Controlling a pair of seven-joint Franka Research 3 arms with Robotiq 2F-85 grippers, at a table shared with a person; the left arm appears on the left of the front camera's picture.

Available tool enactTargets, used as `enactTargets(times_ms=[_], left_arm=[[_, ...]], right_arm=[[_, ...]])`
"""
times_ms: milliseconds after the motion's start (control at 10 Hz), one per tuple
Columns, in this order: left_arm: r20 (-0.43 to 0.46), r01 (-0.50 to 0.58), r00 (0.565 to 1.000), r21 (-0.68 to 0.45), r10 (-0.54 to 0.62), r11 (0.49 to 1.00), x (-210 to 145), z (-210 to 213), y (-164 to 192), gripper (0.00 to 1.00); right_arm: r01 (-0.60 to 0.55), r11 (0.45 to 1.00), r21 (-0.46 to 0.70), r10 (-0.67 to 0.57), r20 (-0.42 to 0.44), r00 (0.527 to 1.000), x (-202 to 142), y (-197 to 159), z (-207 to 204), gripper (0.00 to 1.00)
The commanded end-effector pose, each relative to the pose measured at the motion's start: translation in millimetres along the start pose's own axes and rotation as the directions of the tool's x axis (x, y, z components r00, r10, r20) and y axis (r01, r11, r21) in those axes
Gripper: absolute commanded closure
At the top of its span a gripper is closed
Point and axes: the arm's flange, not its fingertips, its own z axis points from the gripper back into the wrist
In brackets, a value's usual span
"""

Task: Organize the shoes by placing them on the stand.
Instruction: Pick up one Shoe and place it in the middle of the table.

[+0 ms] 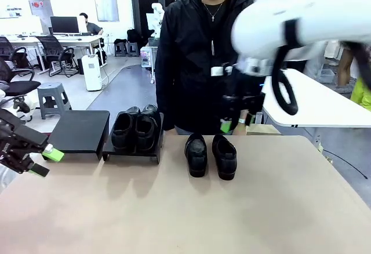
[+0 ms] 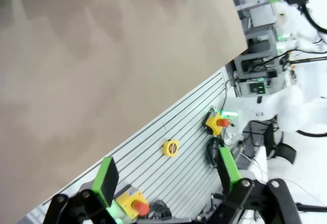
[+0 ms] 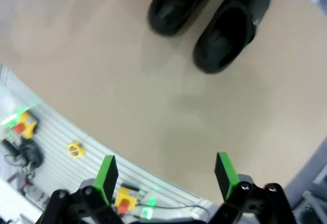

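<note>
Left end effector (image 1: 46,162) and right end effector (image 3: 166,173) both spread wide, empty; loose shoes (image 1: 196,154) sit on the worktop (image 1: 174,219) beside the half-filled stand (image 1: 80,131); I judge glossy, stiffish, slippery leather, so pinch the heel collar.

Bright, even indoor light; soft shadows beside the shoes (image 1: 196,154); wrist views bend at edges.

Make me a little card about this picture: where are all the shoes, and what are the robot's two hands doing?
Shoes on stand: two, side by side on the right platform
Left platform: no shoes yet
Loose shoes: two, side by side on the table, near the person
Left hand: open, holding nothing, low at the left side
Right hand: open, holding nothing, up above the loose shoes
</note>
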Motion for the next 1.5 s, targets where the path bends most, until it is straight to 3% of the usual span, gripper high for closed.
enactTargets(times_ms=[0,100,200,500,700,900,1200,1400], left_arm=[[0.009,0.015,1.000,-0.025,-0.015,1.000,-1,1,1,0.00],[0.009,0.015,1.000,-0.025,-0.015,1.000,-1,1,1,0.00],[0.009,0.015,1.000,-0.025,-0.015,1.000,-1,1,1,0.00],[0.009,0.015,1.000,-0.025,-0.015,1.000,-1,1,1,0.00],[0.009,0.015,1.000,-0.025,-0.015,1.000,-1,1,1,0.00],[0.009,0.015,1.000,-0.025,-0.015,1.000,-1,1,1,0.00],[0.009,0.015,1.000,-0.025,-0.015,1.000,-1,1,1,0.00],[0.009,0.015,1.000,-0.025,-0.015,1.000,-1,1,1,0.00]], right_arm=[[0.120,0.988,-0.092,-0.123,-0.025,0.992,33,8,-6,0.00],[0.031,0.995,-0.092,-0.031,0.008,0.999,4,5,2,0.00],[0.036,0.998,-0.046,-0.037,-0.023,0.999,27,4,-16,0.00],[0.041,0.997,-0.063,-0.042,-0.024,0.999,32,6,-17,0.00],[0.194,0.979,0.057,-0.198,0.084,0.977,90,5,-47,0.00],[0.360,0.928,0.095,-0.372,0.163,0.914,118,8,-78,0.00],[0.547,0.836,0.036,-0.545,0.169,0.821,135,7,-122,0.00],[0.609,0.793,0.012,-0.608,0.084,0.790,145,-5,-148,0.00]])
